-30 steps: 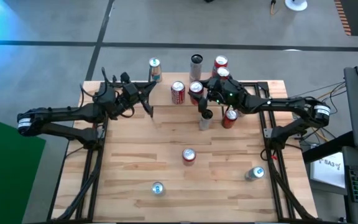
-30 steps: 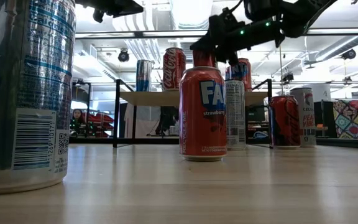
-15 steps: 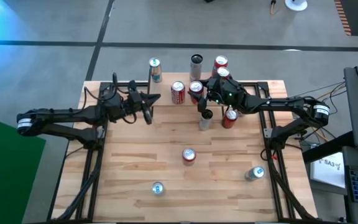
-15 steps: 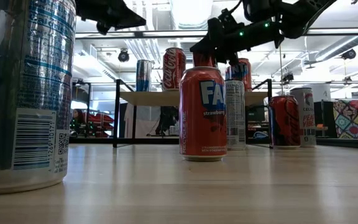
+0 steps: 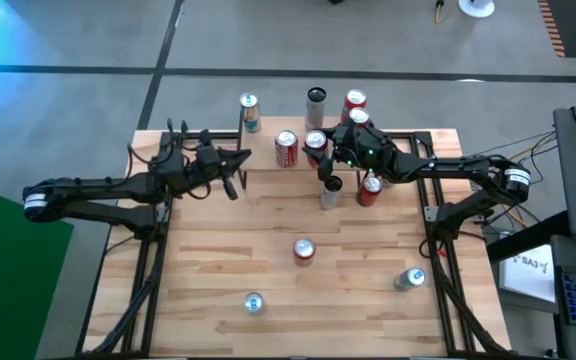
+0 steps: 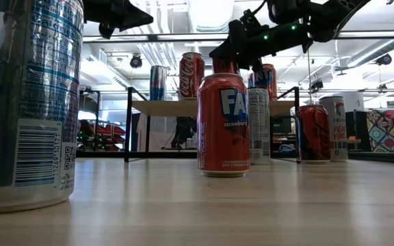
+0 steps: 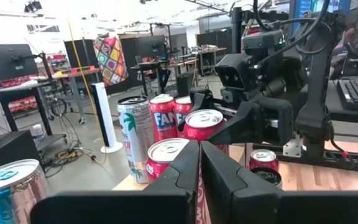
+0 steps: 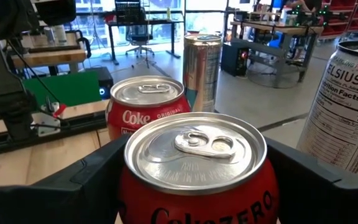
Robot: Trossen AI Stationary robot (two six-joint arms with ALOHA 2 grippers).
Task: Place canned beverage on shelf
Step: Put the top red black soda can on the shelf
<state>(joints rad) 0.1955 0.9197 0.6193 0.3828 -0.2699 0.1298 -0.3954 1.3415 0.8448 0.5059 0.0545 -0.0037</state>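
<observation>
Currently, can: Coke Zero can (image 8: 197,180) upright between right gripper (image 5: 320,160) fingers, standing apart around it, on shelf (image 6: 183,107).
Nearer arm: right.
Left gripper (image 5: 230,172): fingers together, well aside, empty.

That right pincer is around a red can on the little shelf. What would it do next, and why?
Probably close on the can to grip it. The right pincer straddles the Coke Zero can with its fingers spread, and the can stands upright on the shelf beside the Coke can, so it looks ready to grip.
</observation>
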